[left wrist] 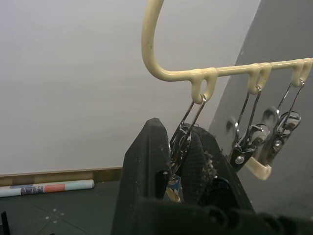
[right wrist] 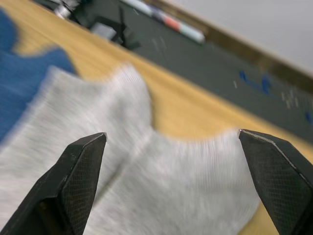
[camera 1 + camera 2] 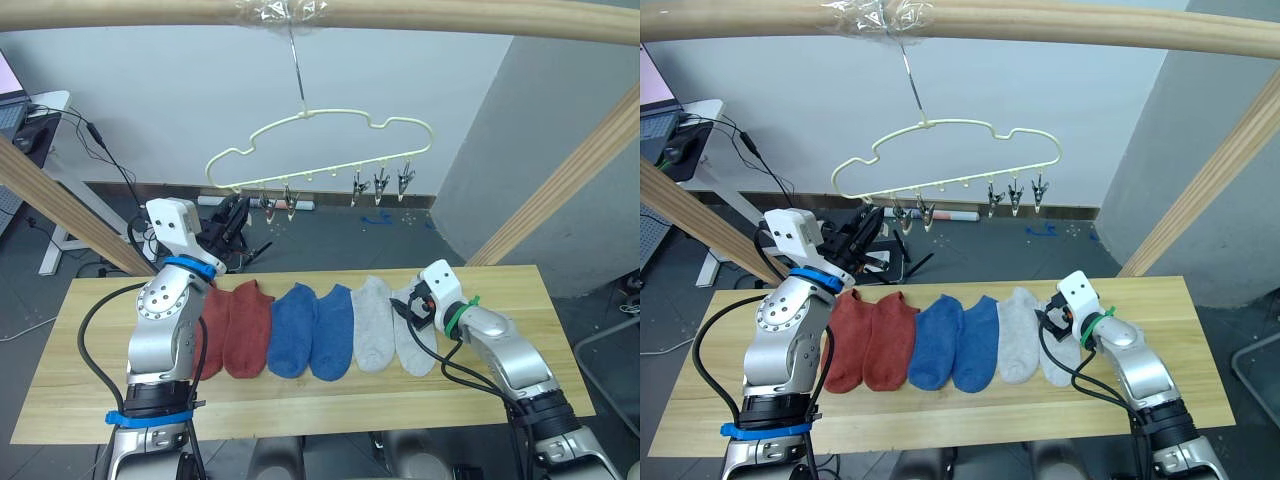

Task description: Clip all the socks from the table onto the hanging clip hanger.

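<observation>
Six socks lie side by side on the table (image 3: 90, 370): two rust-red socks (image 3: 238, 328), two blue socks (image 3: 315, 332) and two light grey socks (image 3: 392, 335). The pale yellow clip hanger (image 3: 320, 150) hangs by its hook from the top pole, with metal clips (image 3: 380, 185) along its lower bar. My left gripper (image 1: 178, 134) is raised at the hanger's left end, shut on the end clip (image 1: 177, 147). My right gripper (image 2: 173, 139) hovers open just over the cuffs of the grey socks (image 2: 161, 181).
A thick wooden pole frame (image 3: 430, 18) spans overhead, and its slanted legs (image 3: 560, 190) come down at both table ends. Behind the table are a black stand (image 3: 240, 240) on the floor and a desk with cables (image 3: 40, 120) at far left.
</observation>
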Motion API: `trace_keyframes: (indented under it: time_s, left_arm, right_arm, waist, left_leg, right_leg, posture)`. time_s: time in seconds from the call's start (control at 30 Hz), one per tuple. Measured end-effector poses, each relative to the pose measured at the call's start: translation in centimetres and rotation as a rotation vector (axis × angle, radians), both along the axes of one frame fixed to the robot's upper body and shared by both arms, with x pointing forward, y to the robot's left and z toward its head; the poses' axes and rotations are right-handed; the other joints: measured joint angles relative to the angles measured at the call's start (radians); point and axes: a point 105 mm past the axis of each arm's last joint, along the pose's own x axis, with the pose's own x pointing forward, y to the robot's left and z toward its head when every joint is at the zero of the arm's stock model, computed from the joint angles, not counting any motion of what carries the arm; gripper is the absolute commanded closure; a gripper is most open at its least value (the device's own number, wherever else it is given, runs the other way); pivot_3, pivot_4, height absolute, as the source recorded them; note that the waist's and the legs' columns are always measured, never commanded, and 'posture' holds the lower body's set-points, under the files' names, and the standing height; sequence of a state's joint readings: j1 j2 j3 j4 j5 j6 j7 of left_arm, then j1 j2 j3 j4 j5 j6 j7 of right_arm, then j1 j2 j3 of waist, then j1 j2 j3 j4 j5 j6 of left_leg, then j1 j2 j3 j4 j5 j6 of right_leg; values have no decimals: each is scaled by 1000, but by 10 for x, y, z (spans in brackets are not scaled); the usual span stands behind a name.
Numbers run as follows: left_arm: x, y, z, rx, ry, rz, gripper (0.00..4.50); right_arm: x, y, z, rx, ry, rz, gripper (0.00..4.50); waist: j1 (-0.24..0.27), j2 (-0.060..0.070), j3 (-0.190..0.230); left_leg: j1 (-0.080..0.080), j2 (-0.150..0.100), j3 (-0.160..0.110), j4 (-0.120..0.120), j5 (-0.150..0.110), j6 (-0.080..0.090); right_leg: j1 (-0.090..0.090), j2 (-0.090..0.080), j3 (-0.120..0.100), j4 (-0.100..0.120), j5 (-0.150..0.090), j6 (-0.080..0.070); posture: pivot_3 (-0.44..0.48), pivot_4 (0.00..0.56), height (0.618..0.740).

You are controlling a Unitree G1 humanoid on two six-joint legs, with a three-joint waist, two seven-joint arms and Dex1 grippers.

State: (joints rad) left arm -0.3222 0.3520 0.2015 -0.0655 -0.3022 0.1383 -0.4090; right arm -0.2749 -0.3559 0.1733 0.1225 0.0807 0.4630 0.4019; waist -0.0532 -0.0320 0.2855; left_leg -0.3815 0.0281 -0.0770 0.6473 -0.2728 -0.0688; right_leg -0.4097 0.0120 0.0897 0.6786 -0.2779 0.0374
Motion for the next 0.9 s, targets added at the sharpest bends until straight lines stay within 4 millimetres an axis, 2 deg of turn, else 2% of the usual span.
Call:
trace_keyframes:
  time_s: [0.07, 0.17, 0.23, 0.3, 0.53, 0.6, 0.7, 0.8, 0.9]
  left_arm:
    - [0, 0, 0, 0, 4, -5, 4156]
    - [-1, 0, -1, 3, 8, -8, 4156]
    - [-2, 0, -1, 6, 9, -10, 4156]
    - [-2, 0, -2, 10, 11, -13, 4156]
    - [-4, 0, -2, 12, 24, -20, 4156]
    - [-6, -1, -1, 5, 32, -32, 4156]
    - [-9, 0, -1, 4, 58, -62, 4156]
    - [-12, 3, 2, -12, 82, -83, 4156]
    - [-14, 4, 4, -34, 103, -101, 4156]
  right_arm:
    - [4, -2, -7, -11, 21, -31, 0]
    - [8, -5, -9, 3, 21, -79, 580]
    - [9, -6, -9, 15, 20, -103, 1418]
    - [10, -8, -9, 19, 20, -115, 1959]
    - [5, -8, -7, 10, 0, -80, 4473]
    - [1, -3, 2, -3, -34, -21, 4500]
    - [-3, 14, 35, -48, -155, 130, 4500]
    - [-10, 48, 76, -68, -303, 315, 4500]
    - [-14, 77, 95, -75, -387, 428, 4500]
  waist:
    - [0, 0, 1]
    - [0, 0, 1]
    - [0, 0, 1]
    - [0, 0, 1]
    - [-2, 1, 2]
    - [-3, 2, 3]
    - [-5, 4, 6]
    - [-8, 4, 8]
    - [-6, 3, 10]
  left_leg:
    - [0, 0, 0, 0, 0, 0]
    - [0, 0, 0, 0, 0, 0]
    - [0, 0, 0, 0, 0, 0]
    - [0, 0, 0, 0, 0, 0]
    - [0, 0, 0, -1, 0, 0]
    - [0, 0, 1, -1, 0, 0]
    - [0, 0, 1, -1, 0, 0]
    - [0, 1, 0, -1, 0, 0]
    - [-1, 1, -1, -1, 0, -1]
  right_leg:
    - [0, 0, 0, 0, 0, 0]
    - [0, 0, 0, 0, 0, 0]
    - [0, 0, 0, 0, 0, 0]
    - [0, 0, 0, 0, 0, 0]
    - [0, 0, 1, 0, -1, 1]
    - [-1, 0, 1, 0, -1, 1]
    - [-2, 0, 1, 0, -2, 4]
    - [-2, 1, 0, 0, -3, 5]
    - [-2, 1, 0, 0, -3, 5]
  posture:
    - [-7, 300, 735]
    - [-7, 300, 735]
    - [-7, 300, 735]
    - [-7, 300, 735]
    - [0, 301, 735]
    - [0, 301, 735]
    - [-4, 302, 735]
    - [-8, 299, 735]
    - [-9, 296, 735]
